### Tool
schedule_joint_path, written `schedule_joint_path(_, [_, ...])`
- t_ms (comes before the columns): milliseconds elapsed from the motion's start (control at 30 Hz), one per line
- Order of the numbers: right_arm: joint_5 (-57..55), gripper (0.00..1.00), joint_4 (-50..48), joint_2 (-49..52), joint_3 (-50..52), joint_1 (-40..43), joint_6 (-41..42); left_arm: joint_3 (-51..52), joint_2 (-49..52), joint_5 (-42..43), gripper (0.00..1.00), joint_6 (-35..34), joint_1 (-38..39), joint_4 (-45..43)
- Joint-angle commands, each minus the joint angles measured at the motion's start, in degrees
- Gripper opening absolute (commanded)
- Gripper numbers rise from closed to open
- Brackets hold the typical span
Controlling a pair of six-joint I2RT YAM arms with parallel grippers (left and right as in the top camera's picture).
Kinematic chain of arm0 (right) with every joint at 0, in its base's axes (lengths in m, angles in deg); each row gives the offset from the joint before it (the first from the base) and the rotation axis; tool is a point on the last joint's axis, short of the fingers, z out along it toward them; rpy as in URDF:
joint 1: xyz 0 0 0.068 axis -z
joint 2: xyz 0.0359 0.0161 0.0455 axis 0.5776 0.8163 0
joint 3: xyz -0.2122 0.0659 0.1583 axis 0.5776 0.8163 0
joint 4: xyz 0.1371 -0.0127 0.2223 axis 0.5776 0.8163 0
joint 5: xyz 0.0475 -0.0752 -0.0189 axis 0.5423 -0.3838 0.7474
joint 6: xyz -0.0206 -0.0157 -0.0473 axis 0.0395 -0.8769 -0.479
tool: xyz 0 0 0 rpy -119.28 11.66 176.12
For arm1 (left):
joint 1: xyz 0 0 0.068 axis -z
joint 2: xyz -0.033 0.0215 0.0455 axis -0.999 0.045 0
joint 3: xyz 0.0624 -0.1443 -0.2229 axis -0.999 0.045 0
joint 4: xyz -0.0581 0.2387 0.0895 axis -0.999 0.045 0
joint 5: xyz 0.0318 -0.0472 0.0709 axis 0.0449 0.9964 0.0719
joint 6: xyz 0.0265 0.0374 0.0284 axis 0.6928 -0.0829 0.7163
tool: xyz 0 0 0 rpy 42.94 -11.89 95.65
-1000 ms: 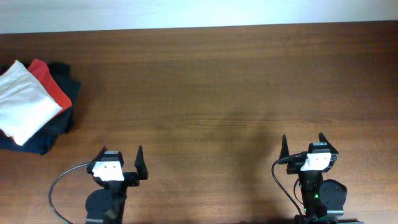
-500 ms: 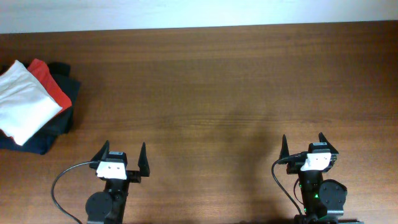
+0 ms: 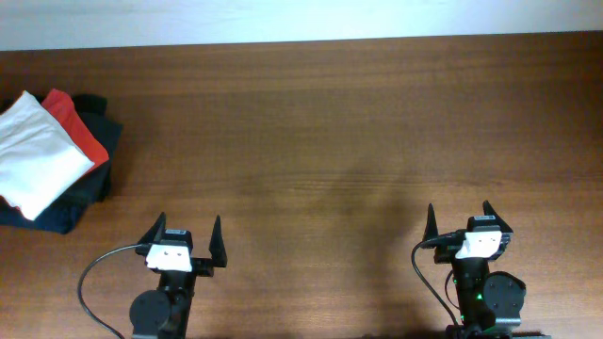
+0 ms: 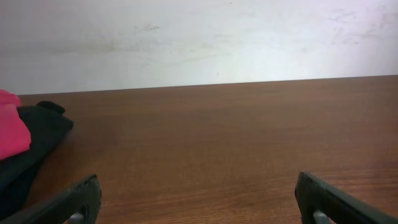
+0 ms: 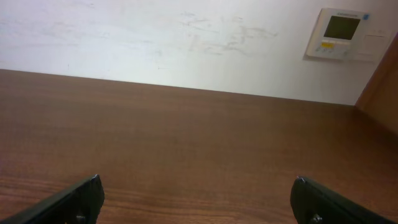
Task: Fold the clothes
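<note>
A folded white T-shirt point(image 3: 36, 153) lies on top of a pile at the table's left edge, in the overhead view; its graphic does not show. My left gripper point(image 3: 187, 230) is open and empty near the front edge, well to the right of the pile. Its fingers frame bare wood in the left wrist view point(image 4: 199, 186). My right gripper point(image 3: 458, 216) is open and empty at the front right, and it also shows over bare wood in the right wrist view point(image 5: 198, 190).
Under the white shirt lie a folded red shirt point(image 3: 79, 127) and a dark garment point(image 3: 87, 184). The red cloth point(image 4: 11, 130) and dark cloth point(image 4: 31, 140) show at the left in the left wrist view. A wall panel point(image 5: 341, 31) hangs behind the table.
My left gripper has swung from pointing slightly left to pointing straight ahead and shifted a little forward. The right arm and the pile have not moved.
</note>
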Motion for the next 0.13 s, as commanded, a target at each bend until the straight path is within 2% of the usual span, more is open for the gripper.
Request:
schedule_joint_path(0, [-0.5,0.99,0.3,-0.4,0.3,-0.3,-0.2,0.5,-0.4,0.7,0.99,0.9,-0.2,-0.2])
schedule_joint_path(100, [-0.5,0.99,0.3,-0.4,0.3,-0.3,-0.2,0.5,-0.4,0.7,0.99,0.9,-0.2,-0.2])
